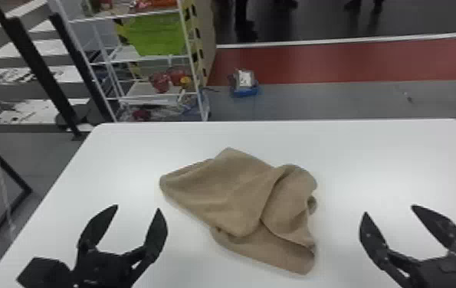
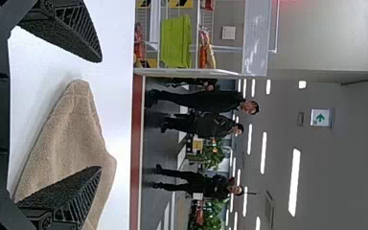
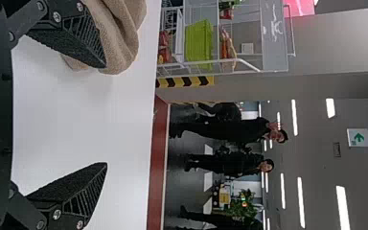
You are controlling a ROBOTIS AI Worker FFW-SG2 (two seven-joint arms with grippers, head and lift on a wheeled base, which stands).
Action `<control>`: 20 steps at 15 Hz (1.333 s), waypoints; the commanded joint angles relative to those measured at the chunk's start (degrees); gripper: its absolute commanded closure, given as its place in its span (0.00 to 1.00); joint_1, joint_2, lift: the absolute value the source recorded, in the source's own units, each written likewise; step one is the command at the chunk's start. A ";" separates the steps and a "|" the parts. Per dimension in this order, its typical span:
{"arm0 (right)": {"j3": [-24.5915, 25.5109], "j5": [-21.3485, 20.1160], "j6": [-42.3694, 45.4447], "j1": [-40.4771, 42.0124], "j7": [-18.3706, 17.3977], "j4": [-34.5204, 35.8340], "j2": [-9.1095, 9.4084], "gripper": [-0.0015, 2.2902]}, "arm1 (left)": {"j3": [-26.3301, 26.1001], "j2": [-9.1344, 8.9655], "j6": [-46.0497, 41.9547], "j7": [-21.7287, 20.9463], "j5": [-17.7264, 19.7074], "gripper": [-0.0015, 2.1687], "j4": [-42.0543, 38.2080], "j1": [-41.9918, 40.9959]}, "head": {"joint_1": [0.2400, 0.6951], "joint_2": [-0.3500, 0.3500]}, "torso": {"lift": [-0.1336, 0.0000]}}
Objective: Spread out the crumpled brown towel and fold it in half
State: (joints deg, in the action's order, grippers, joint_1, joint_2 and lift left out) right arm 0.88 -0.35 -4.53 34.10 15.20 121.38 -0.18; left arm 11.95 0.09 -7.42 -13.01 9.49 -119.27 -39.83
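Note:
The brown towel (image 1: 234,187) lies crumpled in the middle of the white table, with folds bunched on its right side and a flap toward the front. My left gripper (image 1: 138,210) is open to the left of the towel, apart from it. On the towel's right, my right gripper (image 1: 389,210) stands open with bare table between its fingers. In the left wrist view, the open left gripper (image 2: 100,115) has the towel (image 2: 69,139) beyond its fingers. The right wrist view has the open right gripper (image 3: 107,115) and part of the towel (image 3: 122,43) behind one finger.
The white table (image 1: 372,153) has a rounded far edge. Past it stand a white wire rack (image 1: 138,97) with a green bin (image 1: 158,34) and a small blue box (image 1: 244,86) on the floor. Black metal posts (image 1: 35,69) rise beyond the table's left side.

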 commanded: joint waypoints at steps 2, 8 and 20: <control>0.00 0.00 0.00 0.00 0.00 0.00 0.23 0.08 | 0.00 -0.24 0.00 0.00 0.00 0.04 0.00 0.10 | 1.00 0.73 | 0.08; 0.00 0.00 -0.18 -0.26 0.00 -0.09 0.23 0.08 | 0.00 -0.24 0.00 0.09 0.00 0.04 0.26 0.28 | 1.00 0.73 | 0.08; -0.61 -2.55 -1.23 -0.61 1.14 0.35 0.23 0.08 | -0.09 -0.24 1.58 0.17 -0.61 0.04 -0.44 0.10 | 1.00 0.74 | 0.08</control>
State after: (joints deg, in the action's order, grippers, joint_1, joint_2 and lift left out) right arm 0.54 -1.54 -5.75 33.49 16.00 121.30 -0.18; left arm 11.86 0.09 -5.91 -12.89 8.88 -119.78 -39.79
